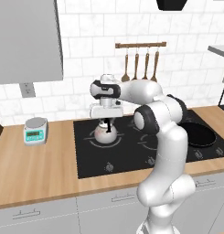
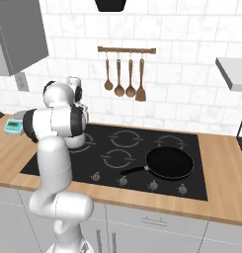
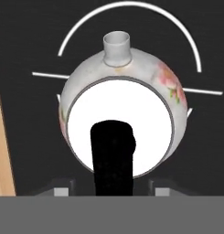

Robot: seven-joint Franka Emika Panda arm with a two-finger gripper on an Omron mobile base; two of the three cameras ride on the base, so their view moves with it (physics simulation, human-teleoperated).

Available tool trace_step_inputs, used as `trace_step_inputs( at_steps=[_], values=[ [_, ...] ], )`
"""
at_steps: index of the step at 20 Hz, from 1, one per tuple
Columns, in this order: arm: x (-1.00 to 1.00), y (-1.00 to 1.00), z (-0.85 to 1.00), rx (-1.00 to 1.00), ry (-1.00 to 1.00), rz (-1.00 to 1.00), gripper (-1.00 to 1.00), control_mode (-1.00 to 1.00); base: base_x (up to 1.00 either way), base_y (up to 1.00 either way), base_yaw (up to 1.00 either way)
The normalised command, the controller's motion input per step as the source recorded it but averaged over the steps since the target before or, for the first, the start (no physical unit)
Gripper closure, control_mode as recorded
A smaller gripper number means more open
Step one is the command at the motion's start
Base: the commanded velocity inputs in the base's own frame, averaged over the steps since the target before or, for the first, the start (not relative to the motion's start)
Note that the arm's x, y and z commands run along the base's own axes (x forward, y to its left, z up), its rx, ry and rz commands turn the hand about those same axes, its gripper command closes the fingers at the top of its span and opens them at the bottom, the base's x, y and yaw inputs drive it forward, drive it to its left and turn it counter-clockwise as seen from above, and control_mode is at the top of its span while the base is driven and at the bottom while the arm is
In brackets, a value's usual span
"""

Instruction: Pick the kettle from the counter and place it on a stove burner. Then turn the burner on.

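Nearest, the counter (image 1: 35,169) runs along the front as a light-brown wood slab, and the black glass cooktop (image 1: 90,164) is set into it. On the right part of the cooktop a black frying pan (image 2: 169,163) lies with its handle pointing to the left front. Further in, the kettle (image 1: 105,133) sits on the stove burner (image 3: 131,9), the ring at the back left of the glass; in the hand view this white ring curves around its body and spout. Directly above it the gripper (image 1: 106,121) points down, its fingers on both sides of the black handle (image 3: 112,157), not pinching it. Left of the cooktop stands a kitchen scale (image 1: 35,130). At the back, wooden utensils (image 2: 125,79) hang on the white tile wall.
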Motion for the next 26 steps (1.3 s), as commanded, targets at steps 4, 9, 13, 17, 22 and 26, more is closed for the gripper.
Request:
trace_step_inputs(
  at_steps=[4, 9, 13, 17, 22, 26],
  values=[
    [0.0, 0.0, 0.0, 0.0, 0.0, 0.0, -1.0, -1.0, 0.0, 0.0, 0.0],
    [-0.07, 0.0, 0.15, 0.0, 0.0, 0.0, -1.0, -1.0, 0.0, 0.0, 0.0],
    [-0.17, 0.0, 0.26, 0.0, 0.0, 0.0, -1.0, -1.0, 0.0, 0.0, 0.0],
    [-0.28, -0.07, 0.42, 0.0, -0.04, 0.0, -1.0, -1.0, 0.0, 0.0, 0.0],
    [-0.92, -0.26, 0.29, 0.0, -0.1, -0.03, -1.0, -1.0, 0.0, 0.0, 0.0],
    [-1.0, -0.3, 0.2, 0.0, -0.19, -0.03, -1.0, -1.0, 0.0, 0.0, 0.0]
  ],
)
